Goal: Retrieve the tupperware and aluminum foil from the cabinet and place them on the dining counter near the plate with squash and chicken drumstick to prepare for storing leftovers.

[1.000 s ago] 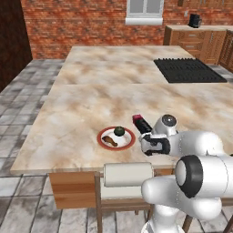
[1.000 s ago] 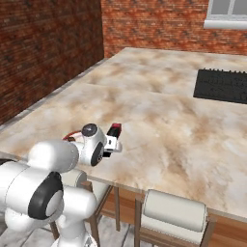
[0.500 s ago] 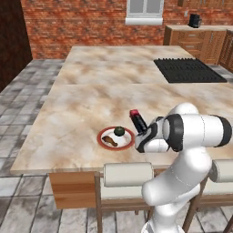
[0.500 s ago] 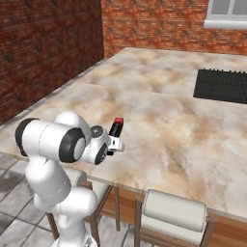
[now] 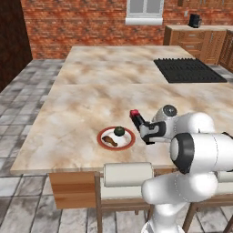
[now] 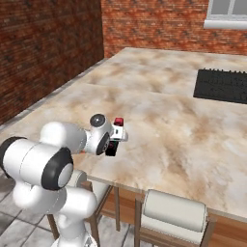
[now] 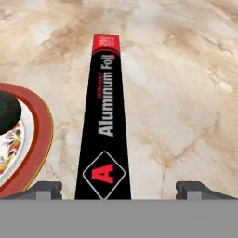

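Claw (image 7: 119, 189) astride aluminum foil (image 7: 105, 122) (fingertips clear)

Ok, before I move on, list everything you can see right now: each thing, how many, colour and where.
dining counter: one, beige marbled top, wood base
black cooktop: one, set into the counter's far right
plate: one, red rim, near the counter's front edge
drumstick: one, brown, on the plate
squash: one, dark green, on the plate
aluminum foil: one, black box with red end, lying flat on the counter beside the plate
stools: two, cream cushions, tucked under the counter's near edge
base cabinets: brown wood, back right wall
window: one, white frame, in the red brick wall
gripper: one, dark fingertips apart either side of the foil's near end, open
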You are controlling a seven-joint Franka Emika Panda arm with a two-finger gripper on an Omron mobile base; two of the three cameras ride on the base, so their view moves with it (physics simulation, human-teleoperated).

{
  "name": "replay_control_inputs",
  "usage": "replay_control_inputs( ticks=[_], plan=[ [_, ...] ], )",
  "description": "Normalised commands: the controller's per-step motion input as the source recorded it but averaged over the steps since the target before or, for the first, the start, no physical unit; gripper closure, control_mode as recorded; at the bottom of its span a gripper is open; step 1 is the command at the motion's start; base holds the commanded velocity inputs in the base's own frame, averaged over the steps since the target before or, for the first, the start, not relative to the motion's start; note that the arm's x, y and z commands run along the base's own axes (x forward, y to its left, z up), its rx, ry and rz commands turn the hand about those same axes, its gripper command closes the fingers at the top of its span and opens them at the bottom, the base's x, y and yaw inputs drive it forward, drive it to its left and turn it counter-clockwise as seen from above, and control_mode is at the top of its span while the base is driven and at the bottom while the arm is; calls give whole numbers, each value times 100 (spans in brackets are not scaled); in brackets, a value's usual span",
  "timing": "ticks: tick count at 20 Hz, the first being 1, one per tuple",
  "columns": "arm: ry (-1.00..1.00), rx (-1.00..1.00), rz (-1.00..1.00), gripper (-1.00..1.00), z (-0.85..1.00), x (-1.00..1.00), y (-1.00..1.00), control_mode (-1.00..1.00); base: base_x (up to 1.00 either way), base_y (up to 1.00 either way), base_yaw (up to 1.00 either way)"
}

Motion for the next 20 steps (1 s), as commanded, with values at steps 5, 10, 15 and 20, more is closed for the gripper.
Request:
replay_control_inputs(
  ticks=[5, 10, 15, 20],
  plan=[
    [2, -2, -2, -100, 100, -2, 2, -100, 0, 0, 0],
    [2, -5, -8, -100, 95, -49, 0, -100, 0, 0, 0],
    [3, -1, -4, -100, 93, -95, 0, -100, 0, 0, 0],
    [2, -4, 0, -100, 67, -100, 7, -100, 0, 0, 0]
  ],
)
